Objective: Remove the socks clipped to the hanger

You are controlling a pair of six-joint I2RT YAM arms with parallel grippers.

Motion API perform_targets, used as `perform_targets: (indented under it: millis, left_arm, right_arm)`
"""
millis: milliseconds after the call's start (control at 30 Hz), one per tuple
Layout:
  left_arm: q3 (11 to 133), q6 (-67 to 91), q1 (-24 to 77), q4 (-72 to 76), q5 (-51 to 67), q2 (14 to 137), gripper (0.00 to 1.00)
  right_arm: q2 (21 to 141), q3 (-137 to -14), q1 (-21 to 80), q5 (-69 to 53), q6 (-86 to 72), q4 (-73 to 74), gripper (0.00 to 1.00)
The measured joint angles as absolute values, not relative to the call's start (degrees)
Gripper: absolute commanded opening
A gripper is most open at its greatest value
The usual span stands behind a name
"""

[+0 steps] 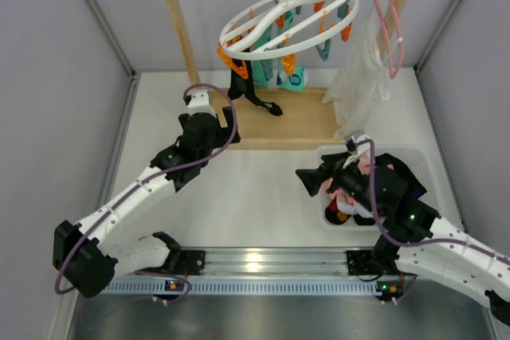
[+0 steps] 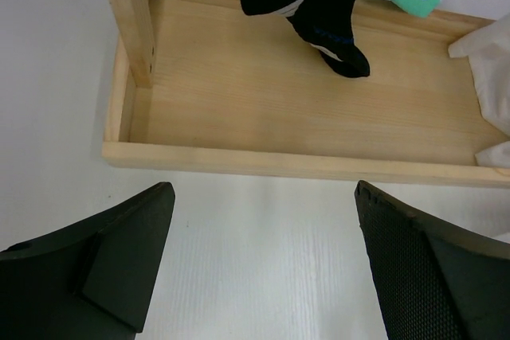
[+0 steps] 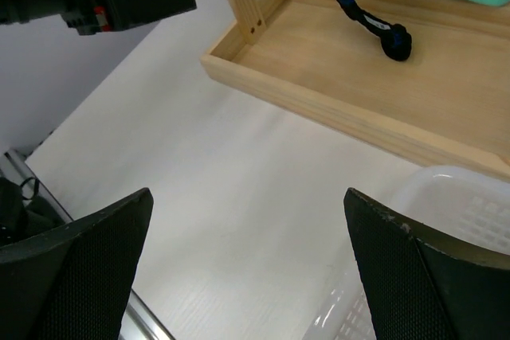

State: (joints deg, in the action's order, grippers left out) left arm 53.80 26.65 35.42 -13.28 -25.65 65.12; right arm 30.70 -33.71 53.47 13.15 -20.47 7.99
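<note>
One black sock (image 1: 244,85), two teal socks (image 1: 293,79) are hung far-edge, beyond the wide-spread left gripper (image 2: 264,189) and right gripper (image 3: 248,194).

Top camera looks down from behind; both low wrist cameras face the wooden base (image 2: 239,109) and black sock (image 2: 319,13)

text: none readable | black sock (image 2: 320,28): blue marking, too blurred to read
</note>
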Motion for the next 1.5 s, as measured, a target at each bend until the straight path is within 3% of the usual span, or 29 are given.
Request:
perform_targets:
  millis: [100, 267, 400, 867, 1067, 1167, 1200, 1367, 1500]
  left_arm:
    - [52.5, 29.0, 35.2, -14.2, -27.5, 63.0, 0.98]
    - [51.8, 32.6, 35.3, -20.7, -31.0, 56.9, 0.98]
    - [52.0, 33.3, 35.2, -27.5, -31.3, 51.3, 0.98]
    - [57.1, 23.3, 35.2, -41.7, -15.5, 38.9, 0.98]
    - [53.7, 21.3, 35.2, -41.6, -17.7, 35.5, 0.98]
    - [51.5, 21.3, 35.2, -41.9, -18.5, 36.1, 0.98]
    - [51.1, 21.3, 35.2, -42.1, -18.7, 36.3, 0.98]
    - [50.5, 21.3, 35.2, -42.2, -19.3, 35.8, 0.98]
    - [50.4, 21.5, 35.2, -42.2, -19.9, 34.7, 0.98]
  right_arm:
    - [38.1, -33.5, 52.5, 11.6, -19.4, 4.1, 0.99]
    - [61.4, -37.9, 40.3, 0.8, -19.0, -5.3, 0.97]
    - [77.2, -45.2, 36.7, -2.7, -15.7, -8.8, 0.98]
    - [111.5, -74.4, 34.0, -13.1, -6.4, -26.7, 0.93]
    - [120.8, -88.1, 33.5, -16.4, -5.5, -25.7, 0.76]
    - [123.5, -92.4, 33.5, -19.5, -6.3, -26.1, 0.49]
    - [124.1, -92.8, 33.5, -20.9, -7.0, -26.5, 0.35]
    - [125.6, -91.8, 33.6, -27.4, -11.8, -31.1, 0.0]
    - [125.3, -88.4, 34.2, -31.3, -15.6, -37.0, 0.0]
